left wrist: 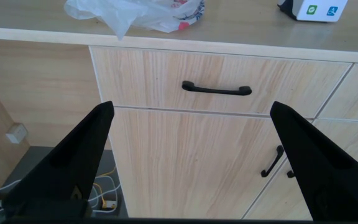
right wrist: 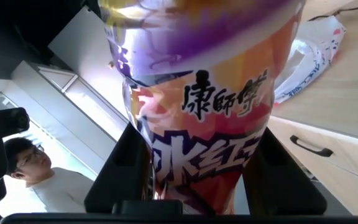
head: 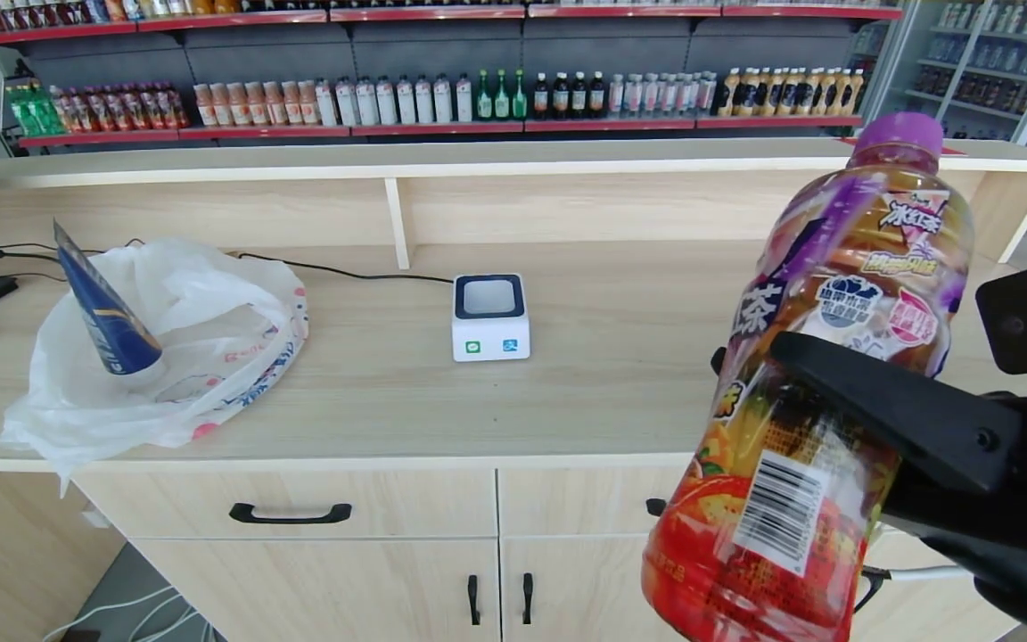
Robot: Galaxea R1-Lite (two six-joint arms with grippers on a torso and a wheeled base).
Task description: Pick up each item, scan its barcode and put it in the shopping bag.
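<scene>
**A:** What is the right hand [head: 790,366] doing?

**B:** It is clamped on a tea bottle [head: 870,259], one finger [head: 906,419] across the label at mid-height. From the wrist you see the fingers on either side of the bottle [right wrist: 210,93], pressed to its sides.

**A:** How does the bottle sit?

**B:** It is up in the air and tilted, with the purple cap uppermost and leaning to the right. The barcode on the lower label faces the head camera.

**A:** And the left hand [left wrist: 188,162]?

**B:** Spread wide and holding nothing, low in front of the cabinet, facing a black drawer handle [left wrist: 216,89].

**A:** Where is the scanner [head: 489,316]?

**B:** It is on the counter [head: 620,374] around the middle, window up, well left of the bottle. A black cable [head: 335,269] runs off from it toward the left.

**A:** The shopping bag [head: 210,339]?

**B:** It is farther left, a white plastic one lying crumpled near the front edge. A blue tube [head: 108,312] stands tilted in it.
</scene>
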